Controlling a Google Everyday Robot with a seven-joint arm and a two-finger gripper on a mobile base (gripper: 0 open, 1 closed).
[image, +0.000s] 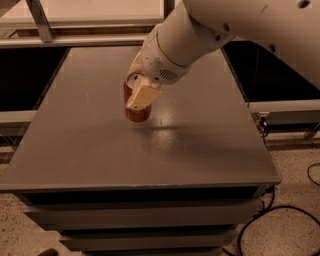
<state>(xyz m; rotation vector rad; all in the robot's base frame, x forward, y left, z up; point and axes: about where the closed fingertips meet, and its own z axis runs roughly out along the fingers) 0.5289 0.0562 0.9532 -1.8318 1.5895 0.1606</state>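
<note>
A red can (135, 113) is held upright near the middle of the grey table (200, 155), a little left of centre. My gripper (137, 101) comes down on it from the upper right and is shut on the can. One cream finger (143, 95) lies across the can's front; the other finger is hidden behind it. The white arm (210, 30) fills the upper right. The can's base hangs just above the table; a dim shadow lies to its right.
The table's front edge (140, 185) has dark drawer fronts (140, 215) below it. Black cables (280, 220) lie on the speckled floor at the lower right. A metal rail and post (42, 22) run along the back, with dark openings on both sides.
</note>
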